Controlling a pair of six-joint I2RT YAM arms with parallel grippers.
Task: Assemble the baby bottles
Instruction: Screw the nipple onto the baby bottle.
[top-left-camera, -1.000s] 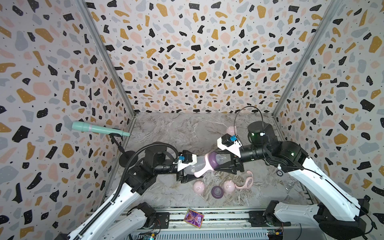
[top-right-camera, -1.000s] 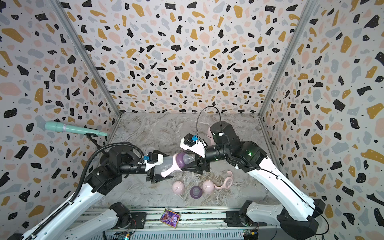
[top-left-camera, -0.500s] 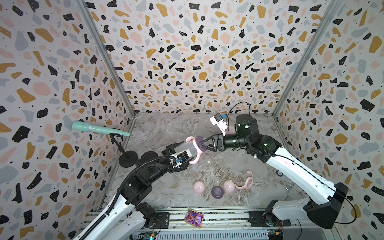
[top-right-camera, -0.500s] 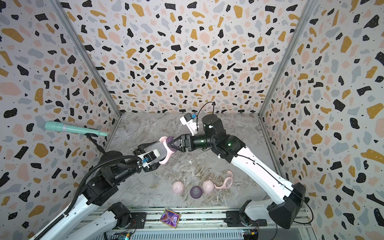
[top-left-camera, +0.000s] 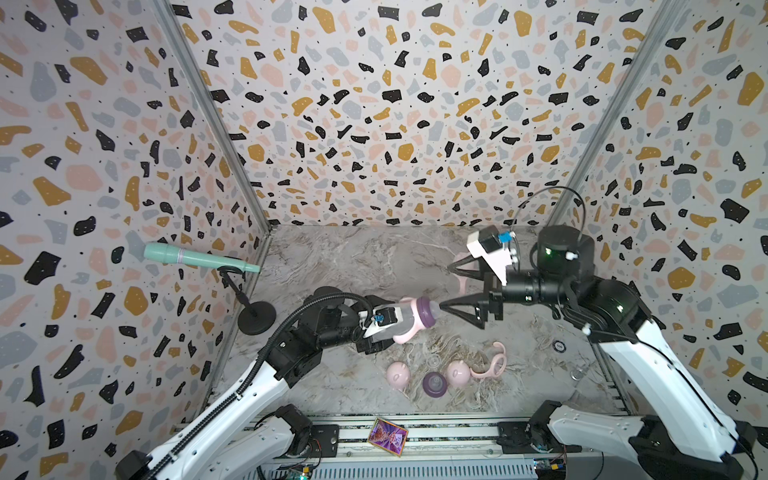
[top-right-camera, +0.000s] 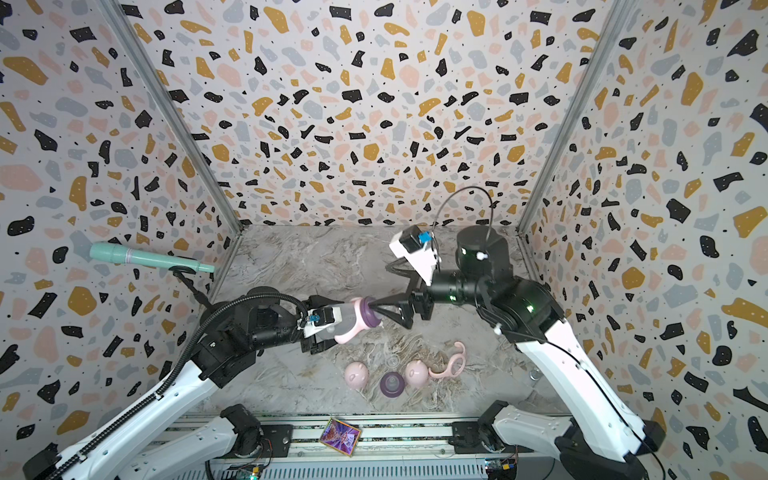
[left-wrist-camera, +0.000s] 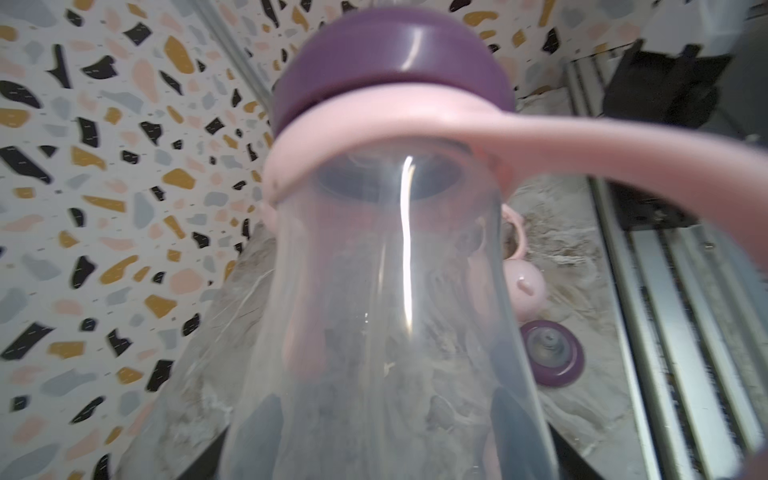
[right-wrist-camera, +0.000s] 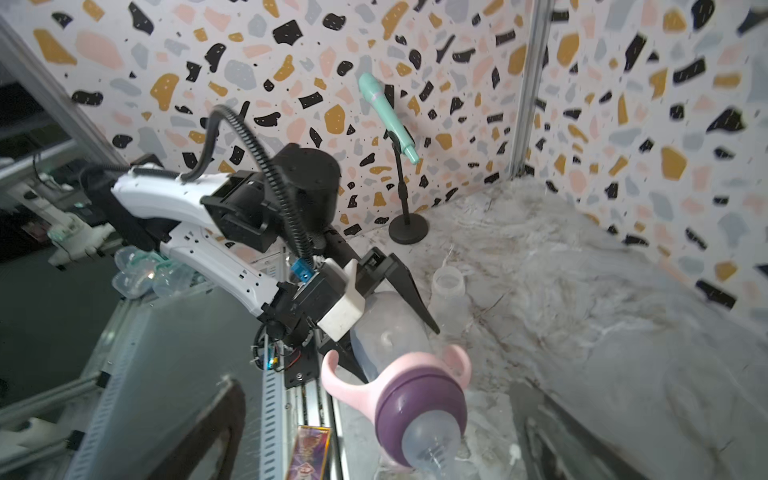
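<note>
My left gripper (top-left-camera: 388, 326) is shut on the clear body of a baby bottle (top-left-camera: 405, 320), held level above the table, with pink collar (left-wrist-camera: 415, 129) and purple teat ring (top-left-camera: 424, 311) on it. My right gripper (top-left-camera: 446, 286) stands open just off the teat (right-wrist-camera: 432, 440), touching nothing I can see. Near the front lie two pink dome caps (top-left-camera: 398, 374) (top-left-camera: 458, 372), a purple teat ring (top-left-camera: 434, 383) and a pink handled collar (top-left-camera: 492, 361). A bare clear bottle (right-wrist-camera: 449, 291) stands further back. Another pink part (top-left-camera: 461, 282) is half hidden behind the right fingers.
A teal microphone (top-left-camera: 199, 259) on a black stand (top-left-camera: 257, 318) occupies the left side by the wall. A colourful card (top-left-camera: 388, 434) lies on the front rail. A small black disc (top-left-camera: 559, 345) sits on the marble table (top-left-camera: 353, 266) at the right.
My right gripper was shut on the purple ring; both arms swung back and to the left with the bottle, then returned. The right jaws have now opened and let the ring go.
</note>
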